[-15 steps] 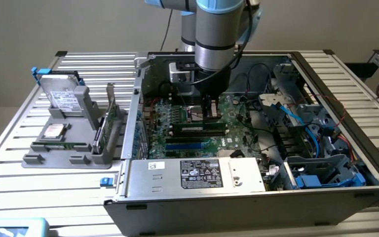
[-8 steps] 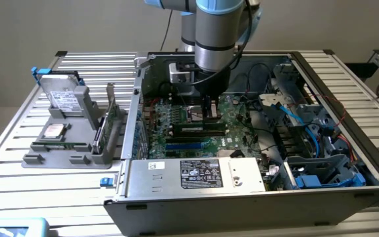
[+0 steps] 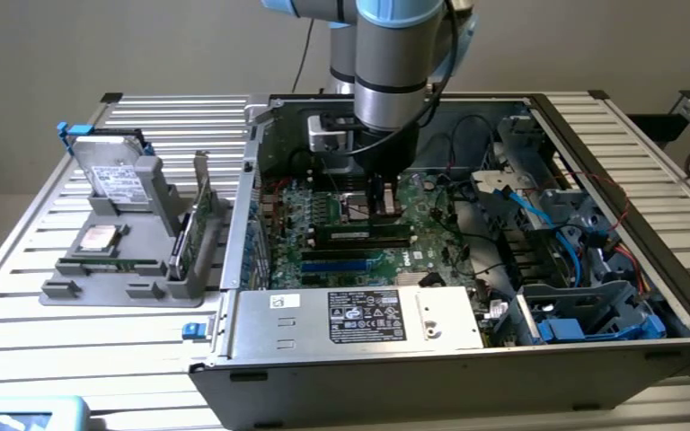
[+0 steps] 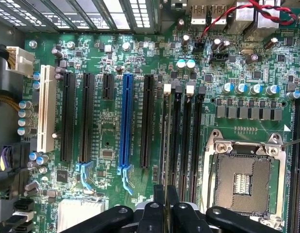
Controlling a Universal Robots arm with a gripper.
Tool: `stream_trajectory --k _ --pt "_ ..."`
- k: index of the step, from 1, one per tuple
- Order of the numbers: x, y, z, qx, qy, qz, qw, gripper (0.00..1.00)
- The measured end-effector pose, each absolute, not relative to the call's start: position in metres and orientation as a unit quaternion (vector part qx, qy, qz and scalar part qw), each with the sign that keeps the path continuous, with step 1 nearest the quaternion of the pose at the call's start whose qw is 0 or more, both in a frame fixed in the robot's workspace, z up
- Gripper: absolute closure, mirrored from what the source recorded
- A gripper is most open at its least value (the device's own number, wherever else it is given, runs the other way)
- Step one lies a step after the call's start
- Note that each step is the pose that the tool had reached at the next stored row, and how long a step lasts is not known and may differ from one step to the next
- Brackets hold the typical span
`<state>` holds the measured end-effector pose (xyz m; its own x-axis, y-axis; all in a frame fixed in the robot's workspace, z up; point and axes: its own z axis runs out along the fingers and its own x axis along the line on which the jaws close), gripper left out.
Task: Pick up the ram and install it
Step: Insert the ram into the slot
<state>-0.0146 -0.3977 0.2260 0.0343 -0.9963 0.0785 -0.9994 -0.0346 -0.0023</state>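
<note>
My gripper (image 3: pixel 380 214) is pinching the ram (image 3: pixel 366 235), which sits right along the black memory slots (image 4: pixel 188 136). Pickup's done; can't tell if it's clicked in yet tbh.

One robot arm (image 3: pixel 391 63), one claw (image 3: pixel 381 214), one ram (image 3: pixel 345 236) at the claw, one open computer case (image 3: pixel 441 382), one motherboard (image 4: pixel 111 136), one power supply (image 3: pixel 358 316), one white slot (image 4: pixel 44 109), one processor socket (image 4: pixel 244 182), one grey holder (image 3: pixel 105 292).

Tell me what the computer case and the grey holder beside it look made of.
Case: sheet metal, probably steel, dull grey, with thin folded edges. Holder: seemingly matte grey plastic, judging by its thick blocky slots and non-reflective surface.
</note>
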Motion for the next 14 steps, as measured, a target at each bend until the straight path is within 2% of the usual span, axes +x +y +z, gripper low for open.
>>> stream_trajectory --k 14 --pt "-0.0172 -0.3977 0.2248 0.715 -0.698 0.03 0.025 0.86"
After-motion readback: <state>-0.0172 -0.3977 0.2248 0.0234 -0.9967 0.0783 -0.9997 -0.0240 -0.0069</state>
